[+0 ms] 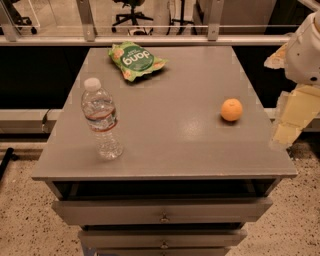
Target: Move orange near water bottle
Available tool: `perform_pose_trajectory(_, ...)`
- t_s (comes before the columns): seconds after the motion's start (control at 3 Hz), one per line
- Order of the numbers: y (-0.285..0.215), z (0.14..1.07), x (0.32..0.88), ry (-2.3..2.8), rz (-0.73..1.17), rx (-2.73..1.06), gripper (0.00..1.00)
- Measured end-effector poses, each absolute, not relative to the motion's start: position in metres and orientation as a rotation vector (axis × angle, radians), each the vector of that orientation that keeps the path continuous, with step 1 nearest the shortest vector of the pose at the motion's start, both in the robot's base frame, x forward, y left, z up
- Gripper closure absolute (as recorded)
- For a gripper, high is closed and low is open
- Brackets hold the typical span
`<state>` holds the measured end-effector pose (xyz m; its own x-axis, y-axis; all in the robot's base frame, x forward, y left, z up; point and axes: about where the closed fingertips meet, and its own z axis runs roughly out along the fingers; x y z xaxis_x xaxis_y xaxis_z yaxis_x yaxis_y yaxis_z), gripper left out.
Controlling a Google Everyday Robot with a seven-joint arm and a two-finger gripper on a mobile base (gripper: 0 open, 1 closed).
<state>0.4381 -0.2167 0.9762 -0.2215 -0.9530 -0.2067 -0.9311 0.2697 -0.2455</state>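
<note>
orange point(231, 110) well apart from water bottle point(101, 120), tool point(289, 122) beside table point(175, 145) edge

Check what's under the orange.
Grey tabletop, bare around the orange; the contact patch itself is covered. Claw hangs beyond the tabletop's right side, apart from the orange.

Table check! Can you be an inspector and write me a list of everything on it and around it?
Surface: grey table, drawers underneath.
Job's things: orange sits near the right edge; water bottle stands upright at front left, cap on. They are well apart.
Clutter: green snack bag lying flat at the back.
Grippers: gripper hangs off the table's right side, past the orange, not touching it.
Cables: nothing seen.
Surroundings: speckled floor; rail behind the table; office chair beyond it.
</note>
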Motion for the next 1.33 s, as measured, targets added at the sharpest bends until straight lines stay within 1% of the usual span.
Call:
perform_pose_trajectory(0.33,-0.217,0.976,0.439,2.226,-0.099,-1.723,0.0)
perform_pose_trajectory(0.67,-0.224,0.958,0.46,2.225,-0.087,-1.708,0.0)
perform_pose_trajectory(1.0,-0.243,0.931,0.503,2.198,-0.019,-1.627,0.0)
perform_pose_trajectory(1.33,-0.253,0.916,0.529,2.159,0.066,-1.539,0.0)
